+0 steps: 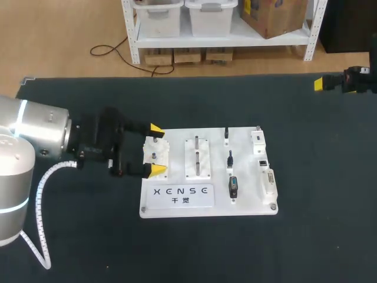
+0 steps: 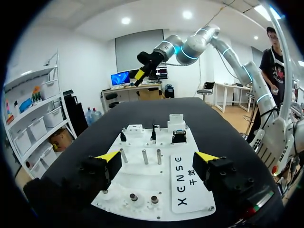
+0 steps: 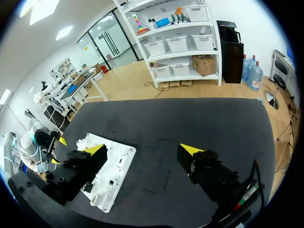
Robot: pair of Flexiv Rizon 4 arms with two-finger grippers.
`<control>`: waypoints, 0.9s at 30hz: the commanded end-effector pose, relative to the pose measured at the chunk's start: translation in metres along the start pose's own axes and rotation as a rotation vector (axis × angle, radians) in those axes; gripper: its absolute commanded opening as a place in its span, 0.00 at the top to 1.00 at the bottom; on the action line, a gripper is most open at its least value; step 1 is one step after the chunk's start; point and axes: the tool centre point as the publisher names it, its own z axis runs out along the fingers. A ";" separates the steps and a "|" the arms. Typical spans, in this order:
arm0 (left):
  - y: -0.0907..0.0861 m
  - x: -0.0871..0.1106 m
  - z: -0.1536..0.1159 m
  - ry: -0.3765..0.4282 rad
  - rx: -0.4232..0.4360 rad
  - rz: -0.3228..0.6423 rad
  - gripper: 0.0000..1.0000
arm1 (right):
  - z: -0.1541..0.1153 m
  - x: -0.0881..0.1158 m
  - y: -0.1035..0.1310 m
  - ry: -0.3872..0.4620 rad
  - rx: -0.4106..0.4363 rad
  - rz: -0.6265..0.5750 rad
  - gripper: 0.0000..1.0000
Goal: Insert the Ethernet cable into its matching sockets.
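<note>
Head view: a white socket board [image 1: 248, 177] lies mid-desk [image 1: 306, 236], with wide bare desk all round. Short black plugs [image 1: 230, 159] stand in it; the Ethernet cable can't be singled out. The left jaws, released, straddle its left end.

Left wrist view: spread jaws over the board.

Right wrist view: the right jaws are released above bare desk, one finger hiding the board's edge.
</note>
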 end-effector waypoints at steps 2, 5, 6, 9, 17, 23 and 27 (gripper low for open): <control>0.007 0.002 0.008 0.055 0.033 -0.002 0.00 | 0.000 0.000 0.000 0.000 0.002 0.000 0.00; 0.009 0.003 0.009 0.079 0.045 0.000 0.00 | 0.000 0.000 0.000 0.000 0.002 0.000 0.00; 0.009 0.003 0.010 0.081 0.047 0.000 0.00 | 0.000 0.000 0.000 0.000 0.002 0.000 0.00; 0.011 0.004 0.011 0.100 0.068 -0.006 0.00 | 0.000 0.000 0.000 0.000 0.002 0.000 0.00; 0.011 0.004 0.011 0.100 0.068 -0.006 0.00 | 0.000 0.000 0.000 0.000 0.002 0.000 0.00; 0.011 0.004 0.011 0.100 0.068 -0.006 0.00 | 0.011 -0.003 0.018 0.017 0.033 -0.019 0.00; 0.011 0.004 0.011 0.100 0.068 -0.006 0.00 | 0.025 -0.002 0.057 0.056 0.012 -0.046 0.00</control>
